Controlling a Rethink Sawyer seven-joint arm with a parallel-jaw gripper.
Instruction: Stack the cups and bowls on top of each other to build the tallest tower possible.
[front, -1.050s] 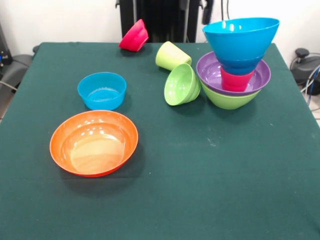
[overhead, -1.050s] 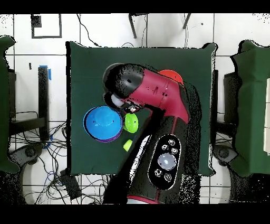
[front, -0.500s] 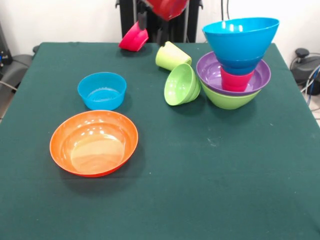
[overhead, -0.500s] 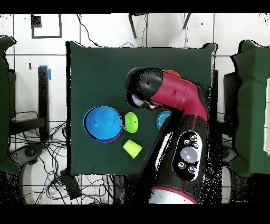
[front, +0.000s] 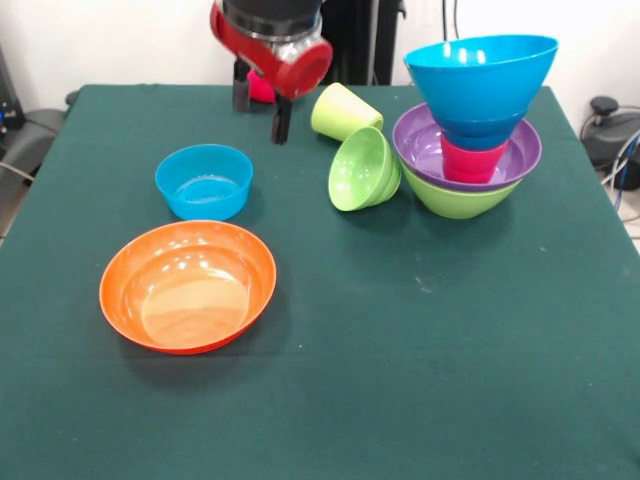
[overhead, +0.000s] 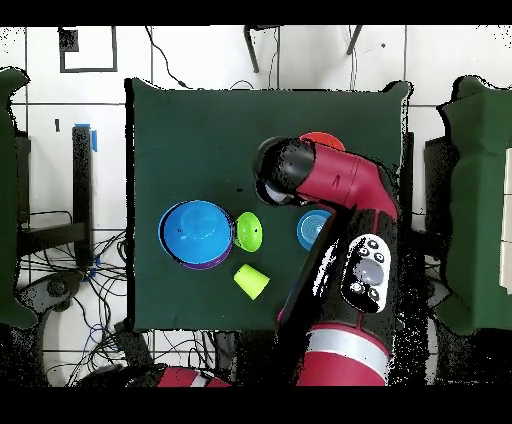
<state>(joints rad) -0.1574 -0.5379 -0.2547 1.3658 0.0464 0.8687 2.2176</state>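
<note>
Front view, left to right: a large orange bowl (front: 188, 286) sat near on the green desk (front: 400, 380), a small light blue bowl (front: 204, 180) behind it. The gripper (front: 259, 107) hung at the far edge, its fingers apart and empty. A lime cup (front: 345, 112) and small lime bowl (front: 364, 168) lay tipped. The tower (front: 472, 125) stood far right: lime bowl, purple bowl, pink cup, big blue bowl. From overhead the arm (overhead: 330, 190) hid most of the orange bowl.

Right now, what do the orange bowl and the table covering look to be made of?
The orange bowl looks like glossy moulded plastic: bright highlights sit on its inner wall and the colour is even. The table covering looks like matte dark green cloth, probably felt: no shine, faint lint specks.
</note>
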